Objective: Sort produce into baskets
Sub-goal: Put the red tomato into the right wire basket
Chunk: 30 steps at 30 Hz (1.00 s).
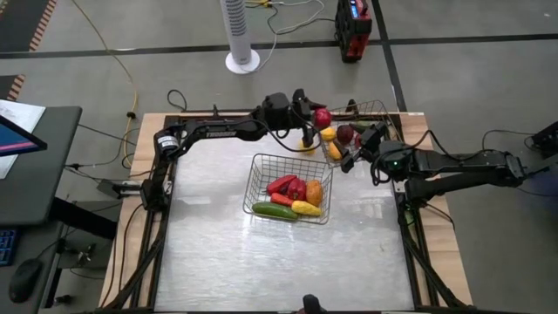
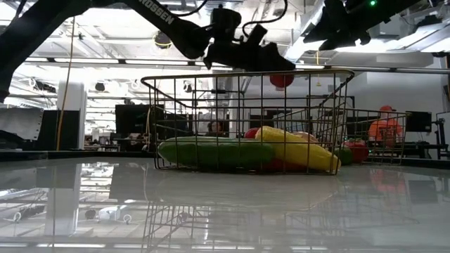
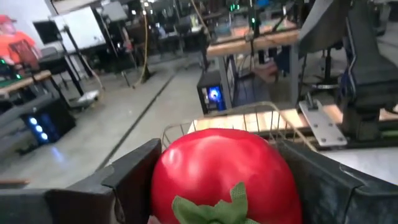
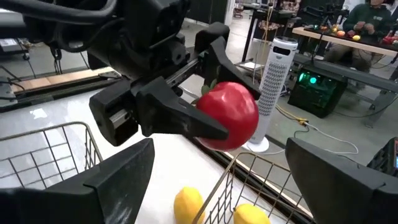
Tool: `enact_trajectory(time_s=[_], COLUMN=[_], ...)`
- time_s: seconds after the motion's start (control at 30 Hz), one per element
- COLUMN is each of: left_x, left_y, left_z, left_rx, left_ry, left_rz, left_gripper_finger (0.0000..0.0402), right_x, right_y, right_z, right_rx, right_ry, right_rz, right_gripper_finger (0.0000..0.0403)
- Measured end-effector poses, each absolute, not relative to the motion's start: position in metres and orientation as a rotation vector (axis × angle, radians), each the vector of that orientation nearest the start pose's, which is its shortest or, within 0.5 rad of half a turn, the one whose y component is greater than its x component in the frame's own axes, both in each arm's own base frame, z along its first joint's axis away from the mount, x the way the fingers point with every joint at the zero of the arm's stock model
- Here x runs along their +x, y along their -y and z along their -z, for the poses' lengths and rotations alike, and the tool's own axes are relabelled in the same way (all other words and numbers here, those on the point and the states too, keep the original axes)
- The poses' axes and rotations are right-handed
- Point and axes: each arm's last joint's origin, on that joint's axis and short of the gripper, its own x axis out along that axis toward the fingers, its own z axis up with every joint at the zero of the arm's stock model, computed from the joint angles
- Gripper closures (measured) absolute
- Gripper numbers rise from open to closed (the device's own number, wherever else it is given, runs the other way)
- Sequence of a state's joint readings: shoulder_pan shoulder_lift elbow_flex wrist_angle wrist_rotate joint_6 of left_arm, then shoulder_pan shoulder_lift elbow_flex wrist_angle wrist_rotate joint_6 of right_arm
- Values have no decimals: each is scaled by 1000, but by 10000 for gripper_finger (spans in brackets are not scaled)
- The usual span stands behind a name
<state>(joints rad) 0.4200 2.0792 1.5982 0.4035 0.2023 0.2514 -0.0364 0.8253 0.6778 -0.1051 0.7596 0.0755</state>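
Note:
My left gripper (image 1: 316, 115) is shut on a red tomato (image 1: 323, 116) with a green calyx, in the air at the left rim of the far wire basket (image 1: 375, 109). The tomato fills the left wrist view (image 3: 217, 168) and shows in the right wrist view (image 4: 231, 116). My right gripper (image 1: 350, 155) is open and empty over that basket's near side. Two lemons (image 1: 330, 139) and a dark-purple piece (image 1: 345, 133) lie at the basket's left part. The near basket (image 1: 258, 183) holds red peppers (image 1: 288, 187), a cucumber (image 1: 274, 210), a corn cob (image 1: 306, 208) and an orange piece (image 1: 315, 192). My left gripper pinches the tomato's two opposite sides (image 3: 163, 180) between its two fingers (image 4: 186, 118). The fingers come roughly level from the table's left. The tomato is lifted clear above the basket rim, its green calyx (image 3: 214, 208) turned back toward the wrist.
The near basket stands mid-table, in front of both grippers; in the low view (image 2: 246, 119) it hides most of the far basket (image 2: 373, 130). Bare table lies toward the near edge and the left. A white tower fan (image 1: 240, 35) stands on the floor beyond the table. A person in orange (image 2: 385, 128) is far behind.

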Motion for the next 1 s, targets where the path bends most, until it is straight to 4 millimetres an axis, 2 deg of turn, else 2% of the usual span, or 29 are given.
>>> enact_trajectory(time_s=[0.47, 0.63, 0.9, 1.0], left_x=[447, 432, 397, 391], left_y=[-194, -186, -169, -164], left_z=[-268, -305, -363, -371], left_rx=[168, 231, 293, 268], left_ry=[-120, -83, -65, -53], left_rz=[-214, -213, -198, -134], left_gripper_finger=[115, 115, 115, 115], right_x=[178, 178, 178, 178], right_y=[26, 26, 26, 26], right_z=[-301, -301, -302, -302], right_rx=[-31, -36, -36, -35], right_ry=[-194, -196, -189, -187], right_rz=[797, 797, 797, 796], right_gripper_finger=[14, 14, 14, 14])
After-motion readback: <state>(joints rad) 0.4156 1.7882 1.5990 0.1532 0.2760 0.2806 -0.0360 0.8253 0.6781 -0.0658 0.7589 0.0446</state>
